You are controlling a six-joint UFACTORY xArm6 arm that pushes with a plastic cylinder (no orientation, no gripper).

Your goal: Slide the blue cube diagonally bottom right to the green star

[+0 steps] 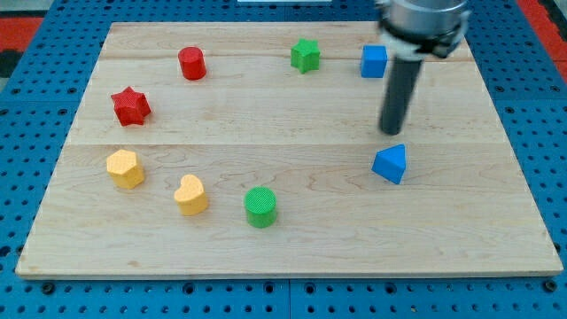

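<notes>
While no brand, label or writing can be read anywhere, a pale wooden board [292, 221] lies on a blue pegboard table [27, 159] dotted with holes. At the far right of the board, my tip [392, 132] is the lower end of a dark upright rod; it has no jaws to open or close, and it touches no block. It sits below the blue cube [374, 61] and just above the blue triangular block [390, 164], which lies nearer the view's bottom. That cube rests near the far edge, close to the right of the green star [305, 55], with a small gap between them. Further left along the far side stands a red cylinder [191, 63], and a red star [130, 105] sits at the left. Along the near side, from left to right, come a yellow hexagonal block [125, 168], a yellow heart [190, 194] and a green cylinder [260, 206]. Nothing lies between the cube and the star.
</notes>
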